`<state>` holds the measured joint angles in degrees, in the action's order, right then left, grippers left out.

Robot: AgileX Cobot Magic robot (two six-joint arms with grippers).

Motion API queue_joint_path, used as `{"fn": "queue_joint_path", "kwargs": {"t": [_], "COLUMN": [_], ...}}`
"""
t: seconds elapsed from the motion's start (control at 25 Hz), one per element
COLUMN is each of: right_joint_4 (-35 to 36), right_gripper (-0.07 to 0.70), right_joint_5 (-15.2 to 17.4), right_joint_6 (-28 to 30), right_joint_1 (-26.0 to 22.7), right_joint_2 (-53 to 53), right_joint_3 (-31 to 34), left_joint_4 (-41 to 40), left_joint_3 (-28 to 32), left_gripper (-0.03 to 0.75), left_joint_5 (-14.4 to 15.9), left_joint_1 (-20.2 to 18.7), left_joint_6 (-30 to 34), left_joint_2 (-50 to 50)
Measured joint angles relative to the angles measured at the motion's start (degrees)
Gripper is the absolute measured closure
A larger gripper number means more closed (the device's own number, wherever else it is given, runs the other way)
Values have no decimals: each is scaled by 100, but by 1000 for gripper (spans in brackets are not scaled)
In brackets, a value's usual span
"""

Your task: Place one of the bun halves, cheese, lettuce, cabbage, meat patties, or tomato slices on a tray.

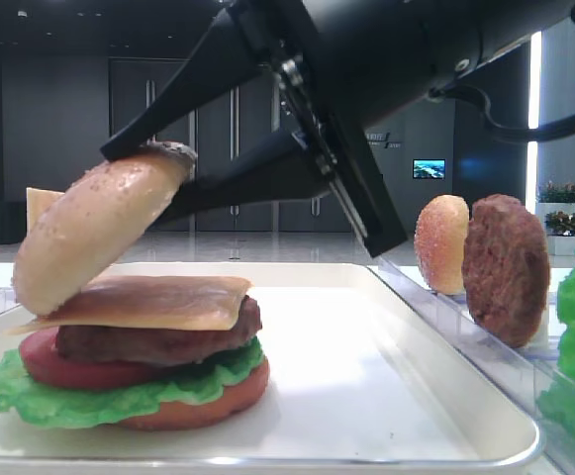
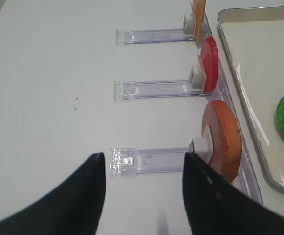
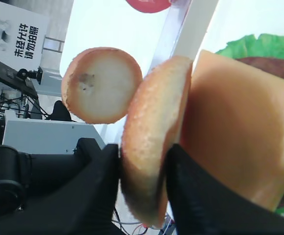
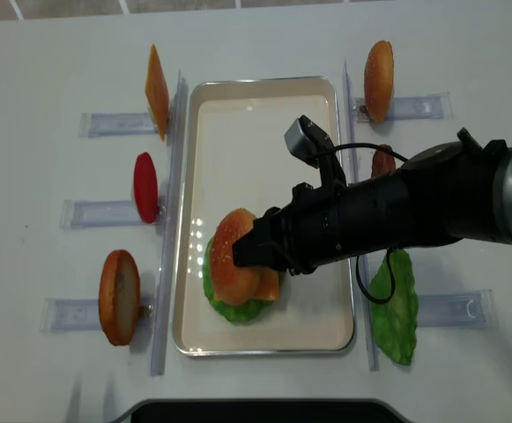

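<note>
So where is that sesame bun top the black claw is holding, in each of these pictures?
Low front view: bun top at left, tilted on the cheese.
Right wrist view: centre, edge-on between the fingers.
Left wrist view: not in it.
Overhead view: lower middle of the tray.
Shared landmark: the white tray.

Matte black arm [image 4: 432,207], black cable [image 4: 381,286]

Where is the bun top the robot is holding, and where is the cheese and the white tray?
bun top [image 1: 89,233], low side view, on its speckled domed crust.
cheese [image 1: 158,302], low side view, on the flat slice's top face above the patty.
tray [image 4: 264,132], overhead view, on its bare white floor.
</note>
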<state>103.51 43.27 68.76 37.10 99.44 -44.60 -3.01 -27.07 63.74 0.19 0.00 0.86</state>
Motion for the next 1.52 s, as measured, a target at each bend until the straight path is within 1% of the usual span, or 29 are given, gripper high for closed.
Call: {"fn": "queue_joint_path", "kwargs": {"t": [0.16, 0.2, 0.28, 0.36, 0.44, 0.52, 0.72, 0.8, 0.96, 1.12, 1.28, 1.32, 1.36, 1.4, 1.44, 1.48, 1.52], "right_joint_4": [0, 0, -5, -5, -16, -99, -574, -722, -1025, -1385, -1886, -2155, -2584, -3177, -3790, -4646, -5563], "right_gripper": [231, 206, 184, 176, 173, 173, 173, 171, 167, 167, 167, 167, 170, 174, 177, 178, 178], "right_joint_5": [-80, -105, -160, -237, -394, -627, -1282, -1473, -1689, -2172, -2253, -2248, -2171, -1954, -1751, -1519, -1200], "right_joint_6": [6, 15, 58, 161, 270, 310, 315, 321, 321, 332, 259, 125, -179, -666, -1299, -1908, -2676], "right_joint_1": [0, 0, 0, 0, 0, 0, 0, 0, 4, -1, -1, -12, -56, -111, -209, -333, -444], "right_joint_2": [0, 0, 0, 0, 0, 0, 0, 0, -88, -472, -930, -1021, -1085, -1121, -1133, -1138, -1138], "right_joint_3": [0, 0, 0, 0, 0, -6, -106, -144, -164, -178, -458, -563, -662, -793, -939, -1104, -1249], "left_joint_4": [0, 0, 0, 0, 0, 0, 0, 0, 0, 0, 0, 0, 0, 0, 0, 0, 0], "left_joint_3": [0, 0, 0, 0, 0, 0, 0, 0, 0, 0, 0, 0, 0, 0, 0, 0, 0], "left_gripper": [325, 325, 325, 325, 325, 325, 325, 325, 325, 325, 325, 325, 325, 325, 325, 325, 325], "left_joint_5": [0, 0, 0, 0, 0, 0, 0, 0, 0, 0, 0, 0, 0, 0, 0, 0, 0], "left_joint_1": [0, 0, 0, 0, 0, 0, 0, 0, 0, 0, 0, 0, 0, 0, 0, 0, 0], "left_joint_6": [0, 30, 30, 30, 30, 30, 30, 30, 30, 30, 30, 30, 30, 30, 30, 30, 30], "left_joint_2": [0, 0, 0, 0, 0, 0, 0, 0, 0, 0, 0, 0, 0, 0, 0, 0, 0]}}
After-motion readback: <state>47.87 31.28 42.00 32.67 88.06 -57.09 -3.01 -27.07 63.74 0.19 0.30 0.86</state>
